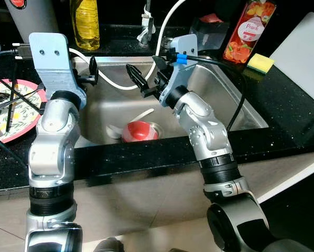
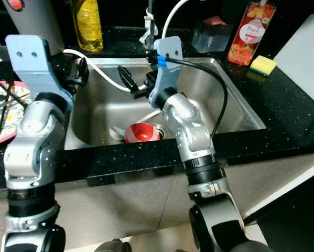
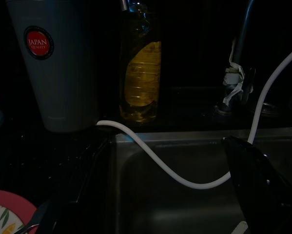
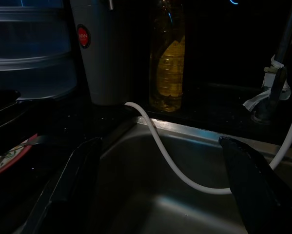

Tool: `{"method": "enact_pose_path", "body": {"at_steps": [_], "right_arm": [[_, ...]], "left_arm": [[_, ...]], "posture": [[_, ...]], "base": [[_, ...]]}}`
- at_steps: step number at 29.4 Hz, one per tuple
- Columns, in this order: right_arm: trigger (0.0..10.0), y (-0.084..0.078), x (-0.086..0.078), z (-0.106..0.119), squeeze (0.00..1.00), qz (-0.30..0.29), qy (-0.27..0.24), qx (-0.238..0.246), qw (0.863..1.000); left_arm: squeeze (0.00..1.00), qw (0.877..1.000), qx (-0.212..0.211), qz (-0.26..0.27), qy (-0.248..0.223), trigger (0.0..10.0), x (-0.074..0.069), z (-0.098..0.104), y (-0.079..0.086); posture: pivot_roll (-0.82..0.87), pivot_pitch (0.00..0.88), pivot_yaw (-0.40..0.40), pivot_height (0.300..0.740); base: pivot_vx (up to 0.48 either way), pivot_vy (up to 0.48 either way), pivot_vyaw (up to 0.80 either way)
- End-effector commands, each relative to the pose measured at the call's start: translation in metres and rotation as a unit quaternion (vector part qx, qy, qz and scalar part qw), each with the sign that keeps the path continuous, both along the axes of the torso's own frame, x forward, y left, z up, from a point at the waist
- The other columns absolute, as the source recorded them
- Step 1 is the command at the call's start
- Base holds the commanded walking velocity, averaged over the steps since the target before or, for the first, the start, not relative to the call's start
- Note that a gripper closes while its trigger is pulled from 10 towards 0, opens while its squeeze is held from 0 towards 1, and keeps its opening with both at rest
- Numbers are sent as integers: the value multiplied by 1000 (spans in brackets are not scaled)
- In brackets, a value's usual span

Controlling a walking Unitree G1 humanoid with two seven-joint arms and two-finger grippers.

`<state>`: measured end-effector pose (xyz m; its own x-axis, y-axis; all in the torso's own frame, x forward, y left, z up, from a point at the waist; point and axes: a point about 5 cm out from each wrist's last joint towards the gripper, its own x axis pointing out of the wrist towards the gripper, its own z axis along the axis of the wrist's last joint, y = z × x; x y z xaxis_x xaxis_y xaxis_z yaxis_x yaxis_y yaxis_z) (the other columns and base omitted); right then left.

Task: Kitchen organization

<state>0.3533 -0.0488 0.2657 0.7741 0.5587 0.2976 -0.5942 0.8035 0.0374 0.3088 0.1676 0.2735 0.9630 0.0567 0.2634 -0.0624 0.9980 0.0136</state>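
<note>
- Left arm raised, elbow bent, silver forearm upright, blue wrist plate uppermost.
- Left end effector (image 1: 92,72) pointing forward off the wrist; black fingers (image 3: 255,185) spread wide apart in the wrist view, nothing between them.
- Right arm reaching forward and leftward, elbow bent, black cable looping off the wrist.
- Right end effector (image 1: 144,80) held in the air, fingers (image 4: 253,183) parted, gripping nothing.

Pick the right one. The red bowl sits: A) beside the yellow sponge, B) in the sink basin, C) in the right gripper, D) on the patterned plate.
B: the red bowl lies on the bottom of the steel sink, next to a white spoon.
</note>
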Motion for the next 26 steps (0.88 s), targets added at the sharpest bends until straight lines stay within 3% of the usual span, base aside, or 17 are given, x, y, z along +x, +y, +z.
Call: {"method": "enact_pose_path", "body": {"at_steps": [1,26], "right_arm": [[10000,-4,3,1,0,-4,-4,-1,1000],[10000,-5,2,1,0,-5,-3,-4,1000]], "left_arm": [[0,1000,-4,-5,8,10000,1,-6,-3],[0,1000,-8,-3,11,10000,0,-8,-3]], "posture": [[147,0,-61,740],[142,0,-63,740]], "base": [[0,0,0],[0,0,0]]}}
